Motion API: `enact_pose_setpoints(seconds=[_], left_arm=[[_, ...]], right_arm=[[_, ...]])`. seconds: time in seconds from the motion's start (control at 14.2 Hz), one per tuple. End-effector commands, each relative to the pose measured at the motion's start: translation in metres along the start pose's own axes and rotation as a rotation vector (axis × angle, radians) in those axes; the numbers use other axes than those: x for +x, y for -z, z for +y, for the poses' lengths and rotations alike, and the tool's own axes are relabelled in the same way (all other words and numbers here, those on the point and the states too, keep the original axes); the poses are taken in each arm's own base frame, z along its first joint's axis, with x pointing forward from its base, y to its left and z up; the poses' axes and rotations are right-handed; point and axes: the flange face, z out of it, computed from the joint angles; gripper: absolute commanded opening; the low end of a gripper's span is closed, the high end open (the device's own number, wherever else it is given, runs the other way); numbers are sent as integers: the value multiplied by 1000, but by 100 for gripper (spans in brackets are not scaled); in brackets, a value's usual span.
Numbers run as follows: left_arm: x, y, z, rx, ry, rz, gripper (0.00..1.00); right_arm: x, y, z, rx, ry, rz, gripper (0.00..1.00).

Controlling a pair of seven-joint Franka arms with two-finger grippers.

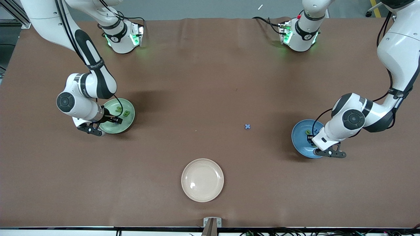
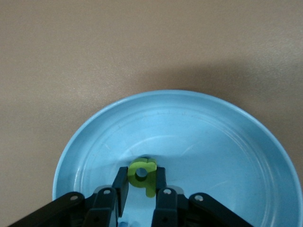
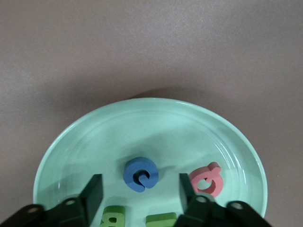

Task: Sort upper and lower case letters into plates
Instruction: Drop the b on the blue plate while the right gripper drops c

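Between the left gripper (image 2: pixel 141 187) fingers sits a green letter (image 2: pixel 143 176), over the blue plate (image 2: pixel 213 137).

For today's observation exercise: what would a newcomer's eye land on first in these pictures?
Both arms reach over their plates at once: the right gripper hangs open over the mint green plate, which holds a blue letter; the left gripper is shut on a lime letter over the blue plate. Between them, a blue cross-shaped letter lies on the table.

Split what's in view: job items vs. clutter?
Job:
- green plate, holding a blue letter, a pink letter and green letters
- blue plate
- lime letter in left tool
- right tool, open over the green plate
- blue x on table

Lying about:
- cream plate
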Motion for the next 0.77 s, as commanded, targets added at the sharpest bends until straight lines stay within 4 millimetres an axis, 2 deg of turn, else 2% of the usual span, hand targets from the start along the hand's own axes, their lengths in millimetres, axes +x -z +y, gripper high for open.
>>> enact_pose_setpoints(seconds=[0.0, 0.07, 0.14, 0.21, 0.35, 0.56, 0.63, 0.7], left_arm=[[5, 2, -2, 16, -12, 18, 53], [6, 6, -2, 23, -11, 24, 77], [9, 13, 5, 27, -20, 34, 95], [13, 21, 13, 38, -29, 44, 100], [18, 35, 26, 41, -26, 51, 100], [16, 60, 57, 65, -9, -15, 100], [13, 69, 72, 75, 3, -35, 100], [8, 78, 107, 53, 66, -51, 100]], right_arm=[[2, 36, -7, 18, 56, 20, 100], [4, 50, -9, 18, 105, 3, 100], [9, 67, -7, 19, 154, -24, 100], [17, 87, -5, 19, 191, -48, 100], [32, 136, 2, -28, 228, -84, 100], [43, 206, -2, -105, 258, -137, 100], [43, 227, -3, -107, 269, -145, 100], [46, 252, 2, -100, 323, -148, 100]])
